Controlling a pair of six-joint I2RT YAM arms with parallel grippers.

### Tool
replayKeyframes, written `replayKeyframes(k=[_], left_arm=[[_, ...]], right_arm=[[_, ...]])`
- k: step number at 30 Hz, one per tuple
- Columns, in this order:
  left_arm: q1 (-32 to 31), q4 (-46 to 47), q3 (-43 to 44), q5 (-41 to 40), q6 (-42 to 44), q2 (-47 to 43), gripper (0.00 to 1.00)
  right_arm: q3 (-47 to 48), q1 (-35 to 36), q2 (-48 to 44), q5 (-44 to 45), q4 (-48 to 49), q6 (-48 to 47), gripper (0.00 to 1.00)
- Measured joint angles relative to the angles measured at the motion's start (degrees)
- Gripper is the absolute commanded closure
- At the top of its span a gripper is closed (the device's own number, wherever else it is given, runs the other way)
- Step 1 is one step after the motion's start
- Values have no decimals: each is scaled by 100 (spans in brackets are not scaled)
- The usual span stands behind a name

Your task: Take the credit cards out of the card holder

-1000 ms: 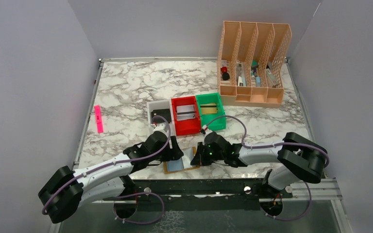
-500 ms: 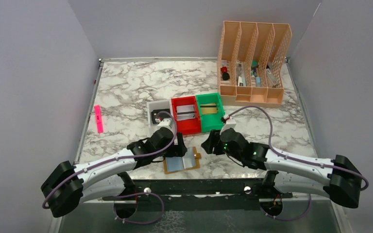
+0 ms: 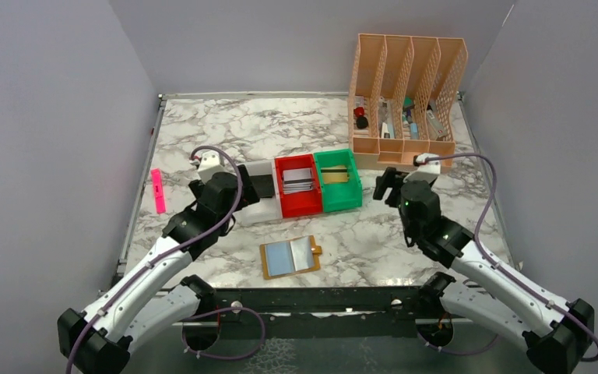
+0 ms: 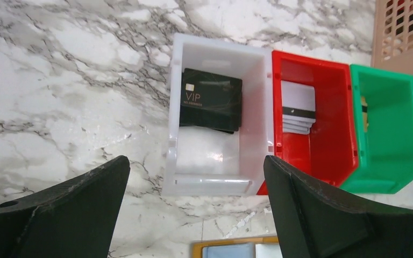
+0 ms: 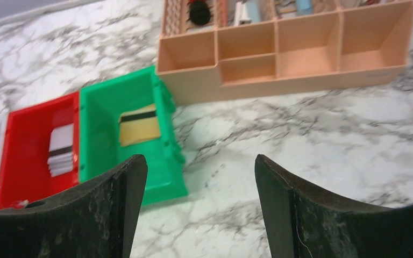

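Both gaping empty, left gripper [image 4: 195, 167] and right gripper [image 5: 199, 161] hang well apart from the card holder [image 3: 290, 257].

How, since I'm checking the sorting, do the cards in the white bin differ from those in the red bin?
The white bin holds black cards; the red bin holds white cards. The top black card shows a chip and VIP lettering, the top white card a dark stripe. The white cards are fanned in steps; the black cards sit slightly askew. Both piles lie flat in adjoining open bins.
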Motion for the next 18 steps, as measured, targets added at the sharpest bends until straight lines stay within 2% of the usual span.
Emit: replayKeyframes(k=[3, 6, 10, 18], left_arm=[[68, -109, 131, -57, 179, -315, 1], [68, -179, 166, -146, 398, -686, 1], [68, -313, 116, -308, 557, -1014, 1], [68, -608, 37, -391, 634, -1054, 1]], right_arm=[[157, -741, 22, -533, -7, -356, 21], [363, -1060, 243, -1108, -59, -485, 21], [363, -1102, 560, -1585, -63, -455, 22], [129, -1102, 166, -1770, -76, -621, 22]])
